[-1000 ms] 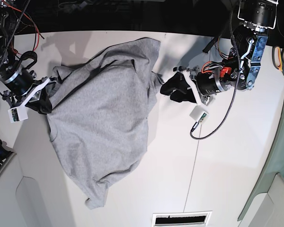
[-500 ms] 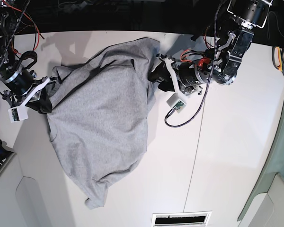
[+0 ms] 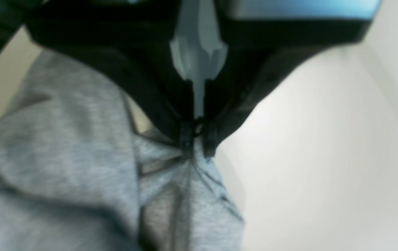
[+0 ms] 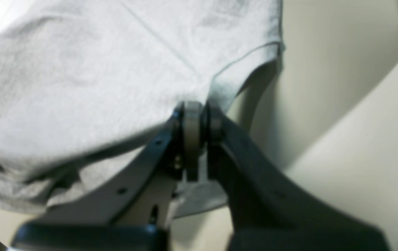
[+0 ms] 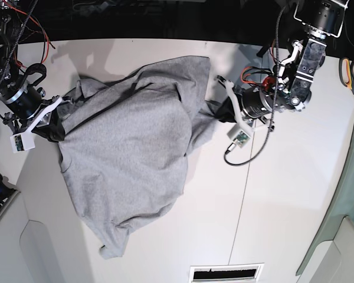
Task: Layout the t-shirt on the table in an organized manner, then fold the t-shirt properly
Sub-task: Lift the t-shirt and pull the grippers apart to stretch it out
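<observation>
Base view: both grippers pinching the t-shirt (image 5: 130, 159) on the table (image 5: 283, 194).
Left gripper (image 3: 197, 137) clamps a bunched edge; right gripper (image 4: 193, 118) clamps a sleeve hem.

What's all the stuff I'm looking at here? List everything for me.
t-shirt: one, heather grey, spread rumpled across the left half of the table, pinched at two edges.
table: one, white, with a thin dark seam, under everything.
scissors: one pair, orange handles, at the table's far right edge.
cloth: one, green-grey, hanging along the right edge.
vent slot: one, white frame with a dark opening, bottom centre.
left tool: one, black, shut on the t-shirt's right edge.
right tool: one, black, shut on the t-shirt's left edge.
</observation>
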Available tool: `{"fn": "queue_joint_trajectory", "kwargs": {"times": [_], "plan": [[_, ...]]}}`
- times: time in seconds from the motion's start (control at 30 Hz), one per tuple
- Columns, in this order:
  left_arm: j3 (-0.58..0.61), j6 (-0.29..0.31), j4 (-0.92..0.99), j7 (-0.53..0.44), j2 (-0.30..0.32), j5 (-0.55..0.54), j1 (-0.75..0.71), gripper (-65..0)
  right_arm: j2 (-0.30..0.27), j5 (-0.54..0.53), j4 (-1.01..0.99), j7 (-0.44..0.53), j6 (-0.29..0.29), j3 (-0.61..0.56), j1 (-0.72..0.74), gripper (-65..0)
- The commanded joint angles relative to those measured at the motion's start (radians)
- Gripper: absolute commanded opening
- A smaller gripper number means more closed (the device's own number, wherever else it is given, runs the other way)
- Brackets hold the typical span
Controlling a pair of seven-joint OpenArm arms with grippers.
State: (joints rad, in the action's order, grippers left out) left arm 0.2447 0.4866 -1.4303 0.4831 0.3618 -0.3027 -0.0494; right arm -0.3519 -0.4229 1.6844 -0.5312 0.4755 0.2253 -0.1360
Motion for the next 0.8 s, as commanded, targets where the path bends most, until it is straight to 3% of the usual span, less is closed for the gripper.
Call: {"fn": "queue_joint_trajectory", "kwargs": {"times": [0.0, 0.43, 0.77], "plan": [[-0.024, -0.005, -0.025, -0.015, 0.029, -0.004, 0.016, -65.0, -0.014, -0.014, 0.014, 0.026, 0.001, 0.017, 0.014, -65.0], [-0.223, -0.005, -0.114, 0.0, 0.25, -0.037, 0.016, -65.0, -0.02, 0.032, 0.014, 0.025, 0.0, 0.131, 0.013, -65.0], [-0.307, -0.005, -0.179, 0.04, 0.327, -0.038, 0.017, -65.0, -0.019, 0.077, 0.014, 0.0, -0.012, 0.131, -0.018, -65.0]]}}
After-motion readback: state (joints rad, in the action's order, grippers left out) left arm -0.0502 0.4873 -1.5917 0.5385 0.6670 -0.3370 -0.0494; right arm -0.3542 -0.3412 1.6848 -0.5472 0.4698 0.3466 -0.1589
